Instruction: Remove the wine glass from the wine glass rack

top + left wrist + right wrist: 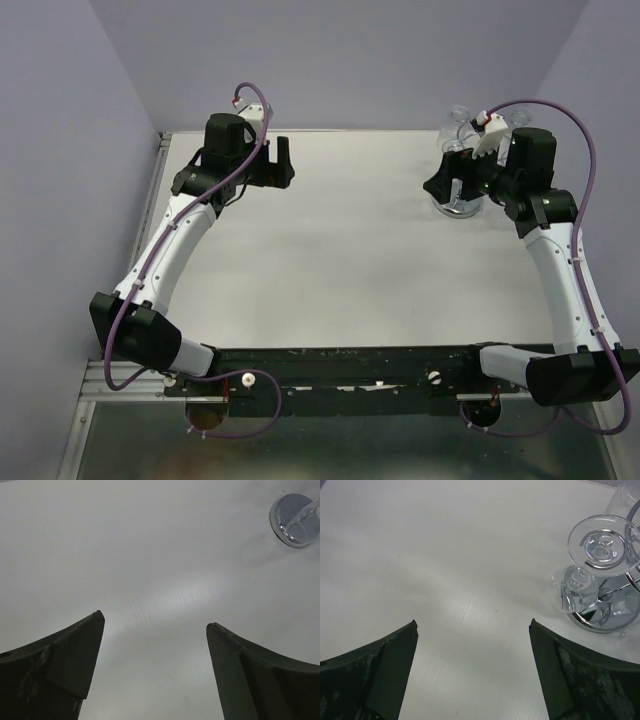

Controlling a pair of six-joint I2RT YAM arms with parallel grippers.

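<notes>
White tabletop [340,260] is enclosed by lilac walls [350,60]. A clear wine glass [601,546] is hung inverted on a chrome rack [600,621]. Left gripper [155,630] and right gripper [472,627] are spread wide.

free: table [340,260] centre | obstacle far right: wine glass rack [607,622], hung wine glass [602,547]

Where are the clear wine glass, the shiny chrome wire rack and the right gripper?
Clear wine glass [602,545]: right wrist view, its round foot.
Shiny chrome wire rack [604,625]: right wrist view, its disc base.
Right gripper [473,625]: right wrist view, between its open fingers.
</notes>
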